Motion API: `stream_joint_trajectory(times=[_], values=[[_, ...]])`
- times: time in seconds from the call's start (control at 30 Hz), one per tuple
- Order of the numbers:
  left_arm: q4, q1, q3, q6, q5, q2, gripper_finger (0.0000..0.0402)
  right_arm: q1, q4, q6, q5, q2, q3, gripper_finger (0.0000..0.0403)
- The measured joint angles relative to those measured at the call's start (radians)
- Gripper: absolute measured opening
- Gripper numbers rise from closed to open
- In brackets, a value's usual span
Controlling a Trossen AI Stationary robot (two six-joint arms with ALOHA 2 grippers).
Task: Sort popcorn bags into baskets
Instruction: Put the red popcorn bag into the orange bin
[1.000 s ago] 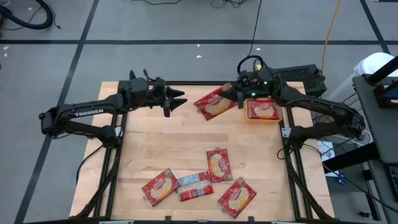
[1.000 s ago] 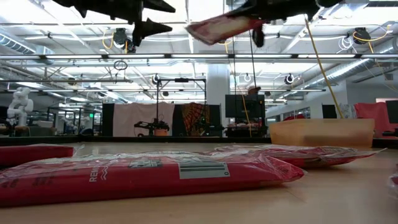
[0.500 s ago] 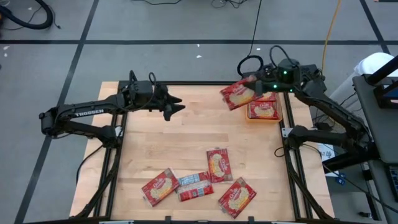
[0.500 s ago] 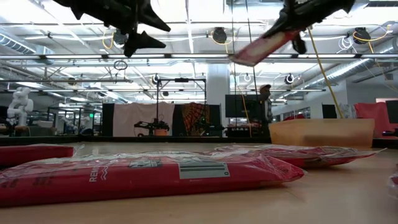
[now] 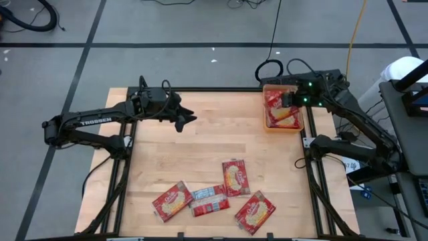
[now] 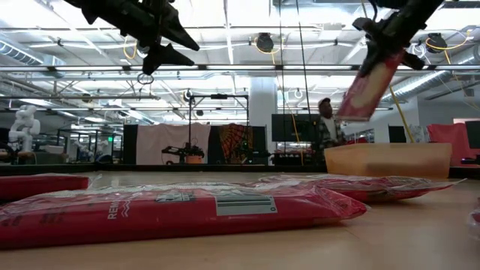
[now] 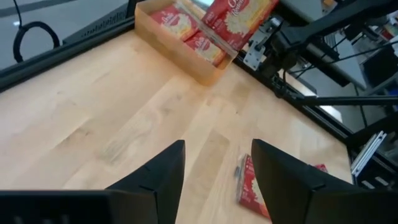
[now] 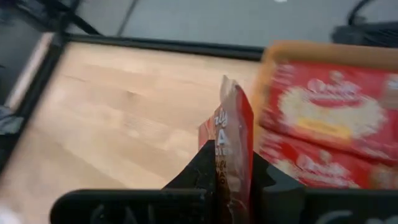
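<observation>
Right gripper (image 5: 289, 100): over the basket at the far right corner of the table, fingers pinching the top edge of a held bag; in the right wrist view the bag's edge sits clamped between the two dark fingers (image 8: 205, 168).
Held bag (image 6: 367, 86): hangs steeply tilted, almost upright, above the basket; in the high view its red face (image 5: 274, 102) covers the basket's far-left part; whether its lower end touches the bags below cannot be told.
Basket (image 5: 299, 126): orange, shallow, at the far right edge of the table; in the low view it shows as a pale orange wall (image 6: 390, 159) on the right.
Bags in basket (image 8: 336, 112): at least two, lying flat, picture side up, side by side.
Left gripper (image 5: 184, 118): raised above the far left part of the table, well apart from the basket, pointing right; fingers spread, nothing between them, as the left wrist view (image 7: 217, 180) shows.
Loose bags (image 5: 233, 177): four on the near middle of the table; one lies alone, just far of the others; one (image 5: 172, 200) at the near left; one (image 5: 255, 211) at the near right; between these two, grey-blue side up, lies one.
Table (image 5: 200, 147): light wood, bare between the loose bags and the basket.
Person (image 6: 325, 129): stands in the room beyond the table, seen in the low view.
</observation>
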Motion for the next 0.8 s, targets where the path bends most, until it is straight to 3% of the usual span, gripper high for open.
stream_joint_trajectory(times=[0.2,0.5,0.8], values=[[-0.005,-0.003,0.0,-0.036,0.006,0.0,0.0175,0.0,0.03,0.068,0.092,-0.002,-0.079,0.0014],[-0.006,-0.048,0.0,-0.097,0.006,0.0,0.0163,-0.002,0.222,0.173,0.09,-0.003,-0.274,0.0019],[-0.006,-0.15,0.0,-0.14,0.006,0.0,0.016,-0.021,0.249,0.179,0.164,-0.016,-0.295,0.0018]])
